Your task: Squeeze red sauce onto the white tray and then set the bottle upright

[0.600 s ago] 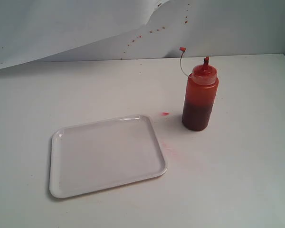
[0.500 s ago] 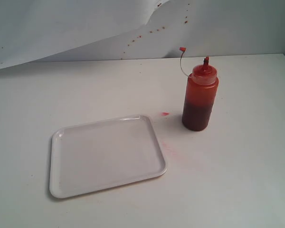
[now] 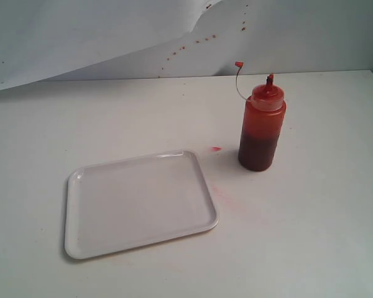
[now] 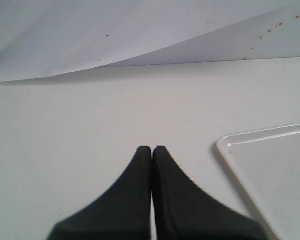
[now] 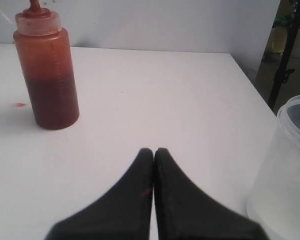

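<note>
The bottle [image 3: 262,127] stands upright on the white table, right of centre, its red nozzle up and its tiny cap [image 3: 239,64] dangling on a strap. Dark red sauce [image 3: 257,154] fills its lower half. The white tray [image 3: 138,202] lies flat and bare to the front left of it. Neither arm shows in the exterior view. My left gripper [image 4: 152,148] is shut with nothing in it, beside a corner of the tray [image 4: 270,170]. My right gripper [image 5: 153,150] is shut and empty, well short of the bottle [image 5: 47,75].
A small red spot [image 3: 216,149] and a faint pink smear [image 3: 221,194] mark the table between tray and bottle. A clear plastic container [image 5: 285,175] stands close beside my right gripper. Red specks dot the back wall [image 3: 193,43].
</note>
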`<state>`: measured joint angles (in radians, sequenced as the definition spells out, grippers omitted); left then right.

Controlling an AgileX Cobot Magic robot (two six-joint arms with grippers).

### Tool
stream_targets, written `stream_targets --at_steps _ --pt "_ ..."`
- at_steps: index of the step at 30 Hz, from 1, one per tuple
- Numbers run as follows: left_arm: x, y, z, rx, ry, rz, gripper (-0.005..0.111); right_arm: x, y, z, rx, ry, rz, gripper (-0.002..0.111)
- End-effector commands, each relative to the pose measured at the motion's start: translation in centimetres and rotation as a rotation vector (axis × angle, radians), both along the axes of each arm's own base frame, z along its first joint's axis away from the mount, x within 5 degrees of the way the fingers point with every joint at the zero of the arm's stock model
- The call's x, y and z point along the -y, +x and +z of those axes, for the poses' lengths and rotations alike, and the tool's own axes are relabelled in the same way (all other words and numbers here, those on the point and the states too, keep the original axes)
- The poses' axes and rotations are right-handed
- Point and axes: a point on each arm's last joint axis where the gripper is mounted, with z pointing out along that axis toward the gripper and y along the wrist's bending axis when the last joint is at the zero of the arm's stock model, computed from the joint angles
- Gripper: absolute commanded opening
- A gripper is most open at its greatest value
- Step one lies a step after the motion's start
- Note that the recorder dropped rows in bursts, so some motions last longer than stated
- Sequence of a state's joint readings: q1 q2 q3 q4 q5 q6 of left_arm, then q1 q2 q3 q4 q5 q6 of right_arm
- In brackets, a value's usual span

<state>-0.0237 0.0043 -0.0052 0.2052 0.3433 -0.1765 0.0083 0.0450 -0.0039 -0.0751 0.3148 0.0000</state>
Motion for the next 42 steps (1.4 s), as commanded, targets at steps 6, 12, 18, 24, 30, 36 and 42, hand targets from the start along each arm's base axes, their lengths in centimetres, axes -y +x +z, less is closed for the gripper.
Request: stream_targets --at_steps 6,12,18,24,30,36,42 --pt "0.04 0.01 -0.07 0.009 -0.01 -0.002 0.0 0.04 -0.03 -0.05 0.007 0.001 -0.008 0.0" --pt "0.04 0.01 -0.07 0.009 -0.01 -0.002 0.0 0.04 -0.03 -0.05 0.007 0.001 -0.008 0.0" --pt "0.04 0.01 -0.07 0.009 -0.01 -0.002 0.0 0.04 -0.03 -0.05 0.007 0.001 -0.008 0.0" --pt "0.04 0.01 -0.07 0.009 -0.01 -0.002 0.0 0.04 -0.03 -0.05 0.007 0.001 -0.008 0.0" --pt "0.04 0.01 -0.07 0.009 -0.01 -0.002 0.0 0.04 -0.03 -0.05 0.007 0.001 -0.008 0.0" --pt "0.04 0.01 -0.07 0.009 -0.01 -0.002 0.0 0.04 -0.03 -0.05 0.007 0.001 -0.008 0.0" --pt "0.09 0.18 0.8 0.104 0.045 -0.019 0.0 0.04 -0.03 -0.05 0.007 0.001 -0.008 0.0"
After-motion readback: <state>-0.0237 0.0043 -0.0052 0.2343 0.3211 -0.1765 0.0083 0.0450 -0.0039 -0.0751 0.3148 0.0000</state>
